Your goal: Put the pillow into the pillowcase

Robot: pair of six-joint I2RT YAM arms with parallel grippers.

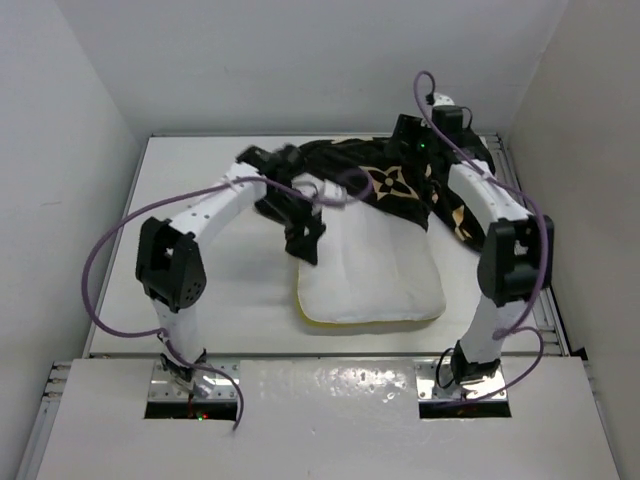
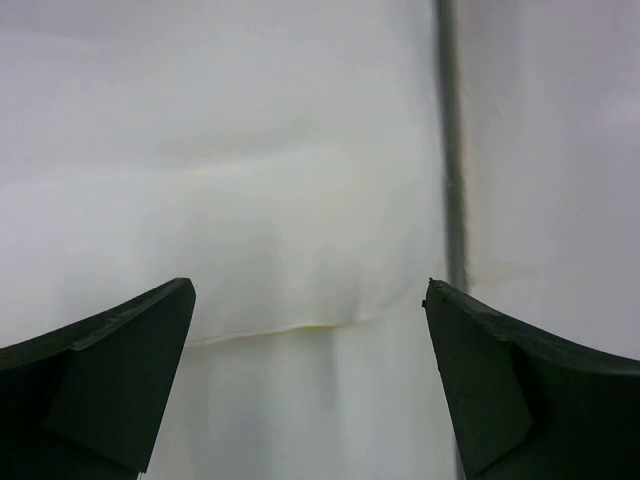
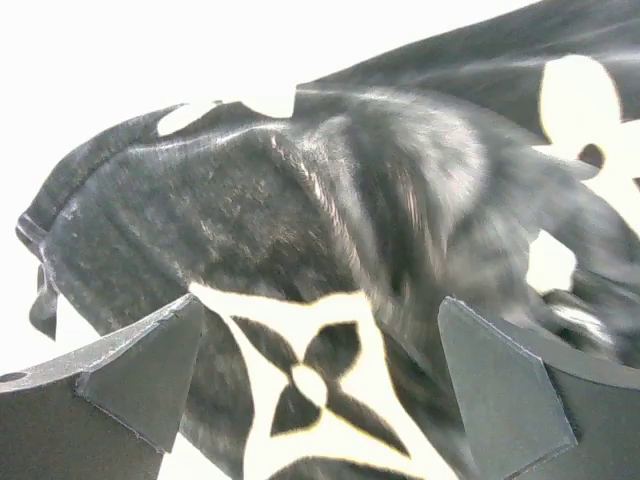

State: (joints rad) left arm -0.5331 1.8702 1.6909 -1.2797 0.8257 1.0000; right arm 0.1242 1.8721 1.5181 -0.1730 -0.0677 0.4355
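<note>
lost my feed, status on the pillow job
Both open: left tool over pillow, right tool at pillowcase. Pillow mostly out, far end under the case. Nothing blocking.

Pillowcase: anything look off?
Yes. The pillowcase is crumpled in a heap at the far side, covering only the far end of the pillow. The rest lies bare toward the arms. No damage visible.

Plain white walls (image 1: 70,130) close in the left, top and right of the frame. A white desk (image 1: 190,175) fills the middle. A glossy white panel (image 1: 330,415) along the bottom shows soft glare.
</note>
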